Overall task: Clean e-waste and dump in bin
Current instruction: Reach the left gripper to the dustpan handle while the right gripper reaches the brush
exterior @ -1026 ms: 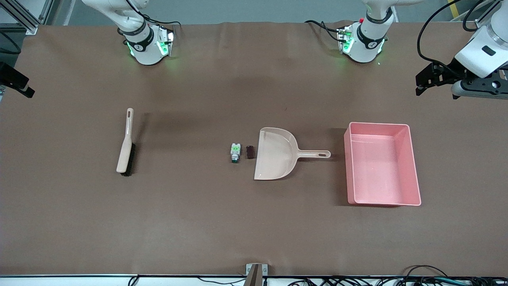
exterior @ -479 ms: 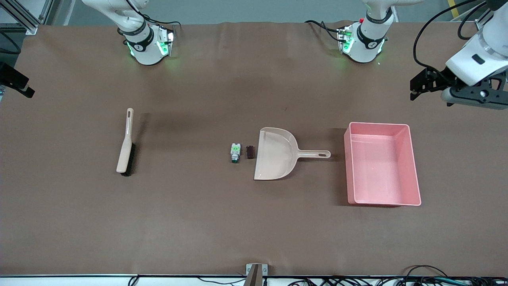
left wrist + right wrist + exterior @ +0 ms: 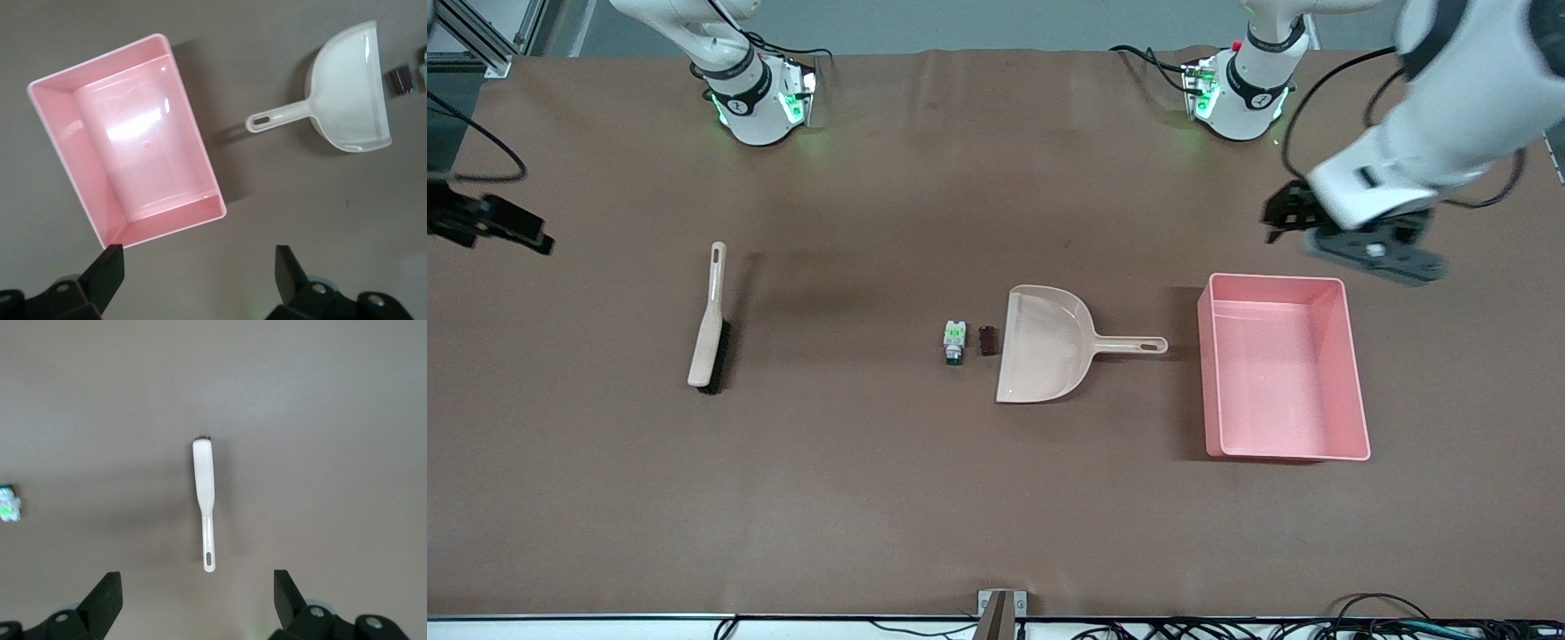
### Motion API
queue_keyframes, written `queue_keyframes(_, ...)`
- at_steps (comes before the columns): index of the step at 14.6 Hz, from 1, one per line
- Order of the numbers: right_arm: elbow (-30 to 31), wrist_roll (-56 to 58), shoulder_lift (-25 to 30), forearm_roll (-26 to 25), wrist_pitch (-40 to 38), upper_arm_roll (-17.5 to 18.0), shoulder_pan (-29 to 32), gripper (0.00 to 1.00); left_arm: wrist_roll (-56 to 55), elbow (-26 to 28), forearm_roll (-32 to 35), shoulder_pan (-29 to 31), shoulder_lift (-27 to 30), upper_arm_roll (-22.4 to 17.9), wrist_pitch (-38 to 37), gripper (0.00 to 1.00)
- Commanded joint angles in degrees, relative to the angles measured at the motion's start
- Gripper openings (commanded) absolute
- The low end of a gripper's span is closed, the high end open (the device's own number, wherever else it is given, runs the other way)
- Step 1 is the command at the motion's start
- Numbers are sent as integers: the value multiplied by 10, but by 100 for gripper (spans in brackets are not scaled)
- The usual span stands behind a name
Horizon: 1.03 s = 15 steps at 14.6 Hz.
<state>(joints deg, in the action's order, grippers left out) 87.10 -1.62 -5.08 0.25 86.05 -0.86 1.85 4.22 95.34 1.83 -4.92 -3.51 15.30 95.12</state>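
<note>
Table: wide flat table covered in brown matte sheeting (image 3: 925, 498); everything below lies on it.

Left arm: white arm from the base at the left arm's end, its left gripper (image 3: 199, 270) up in the air over bare table by the bin's corner. Jaws spread wide, nothing between them. The dustpan handle lies in its wrist view, so this arm is probably meant to take the dustpan.

Right arm: mostly out of the front view; its right gripper (image 3: 197, 595) hangs high over the table at the right arm's end, looking down on the brush. Jaws spread wide and empty; judged to be lining up on the brush handle.

Bin: pink rectangular plastic tray with low walls (image 3: 1352, 373), empty and upright, toward the left arm's end. It lies just past the tip of the dustpan handle, apart from it, a short carry for dumping.

Dustpan: beige plastic dustpan with a straight handle (image 3: 1045, 342), flat on the table between bin and e-waste. Its open lip faces the e-waste, its handle points at the bin, so a sweep can push the pieces straight in.

Brush: beige long-handled hand brush with dark bristles (image 3: 710, 324), lying well apart from the e-waste, toward the right arm's end.

E-waste, white piece: tiny white component with green markings (image 3: 954, 341), on the table just beside the maroon piece, on the brush's side of it.

E-waste, dark piece: tiny dark maroon block (image 3: 987, 340), next to the dustpan's lip. Neither piece is swept in yet.
</note>
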Motion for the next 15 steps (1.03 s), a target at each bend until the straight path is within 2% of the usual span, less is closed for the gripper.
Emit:
queue_keyframes(1,57,26,-15,-5,9,0,-4,100,10,-8,30,-25,-42,21,20,100)
queue_keyframes(3,152,29,-7,-2,120,0,1,100,21,-4,38,-37,-73,45,44,100)
queue_keyframes(6,285,29,33,2,246,0,2,100,43,1,82,-49,-131,75,99,100)
queue_keyframes(9,404,30,58,2,363,-1,1,100,103,19,161,-52,-169,102,152,99)
queue_keyframes(12,467,30,53,2,454,0,-3,100,184,21,206,-53,-198,121,164,97)
queue_keyframes(15,499,30,37,2,538,-1,-8,100,305,22,208,-52,-230,124,167,86)
